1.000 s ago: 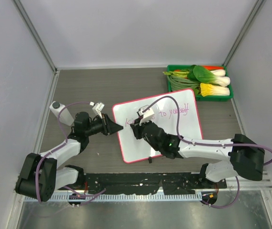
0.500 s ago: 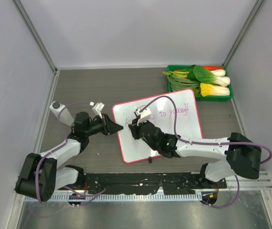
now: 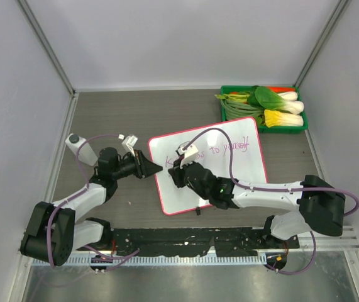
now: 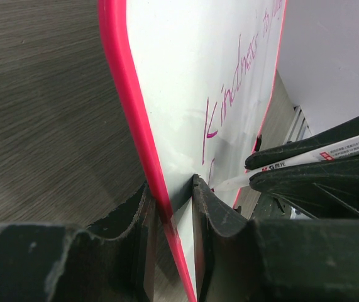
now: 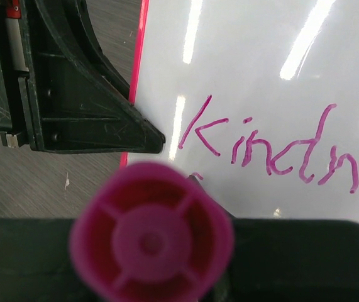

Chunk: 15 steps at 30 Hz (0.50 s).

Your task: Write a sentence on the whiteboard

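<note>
The whiteboard [image 3: 242,173] lies tilted on the dark table, white with a pink frame. My left gripper [image 3: 158,168] is shut on its left edge, and the left wrist view shows the pink rim pinched in the gripper [image 4: 171,189]. The sentence [image 3: 229,149] in pink cursive runs across the board and reads "Kindne…" [image 5: 273,151] in the right wrist view. My right gripper [image 3: 178,170] is shut on a pink-capped marker [image 5: 151,236]. The marker's [image 4: 311,158] tip touches the board just below the "K", beside a small fresh stroke [image 5: 195,177].
A green tray [image 3: 224,114] of vegetables stands at the back right, just beyond the board's far corner. Grey enclosure walls close in the table on three sides. The right arm's cable [image 3: 229,157] loops over the board.
My right gripper has carried the marker only a little, staying near the "K". The left gripper and board have stayed put.
</note>
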Motion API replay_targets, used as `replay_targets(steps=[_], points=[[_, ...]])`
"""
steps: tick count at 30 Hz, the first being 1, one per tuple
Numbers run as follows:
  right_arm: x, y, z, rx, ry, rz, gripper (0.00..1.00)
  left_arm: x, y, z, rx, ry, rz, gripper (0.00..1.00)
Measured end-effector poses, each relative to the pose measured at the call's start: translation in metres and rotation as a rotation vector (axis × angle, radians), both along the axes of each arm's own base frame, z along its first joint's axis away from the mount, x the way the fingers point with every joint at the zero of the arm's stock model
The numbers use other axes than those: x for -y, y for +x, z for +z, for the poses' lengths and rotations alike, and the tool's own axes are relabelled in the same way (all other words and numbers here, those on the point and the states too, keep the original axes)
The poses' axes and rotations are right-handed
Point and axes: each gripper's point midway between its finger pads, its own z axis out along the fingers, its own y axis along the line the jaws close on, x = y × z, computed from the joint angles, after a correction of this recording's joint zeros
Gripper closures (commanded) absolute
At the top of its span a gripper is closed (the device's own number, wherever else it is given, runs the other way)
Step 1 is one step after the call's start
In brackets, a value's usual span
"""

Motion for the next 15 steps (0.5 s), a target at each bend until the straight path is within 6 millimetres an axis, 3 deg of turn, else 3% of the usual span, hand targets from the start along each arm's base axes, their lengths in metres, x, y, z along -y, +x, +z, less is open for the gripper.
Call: replay_targets(steps=[15], points=[[0.0,-0.028,-0.021,-0.069,-0.029,0.086,0.99,0.0,0.0,-0.001,-0.001,0.0,0.0,1.0]])
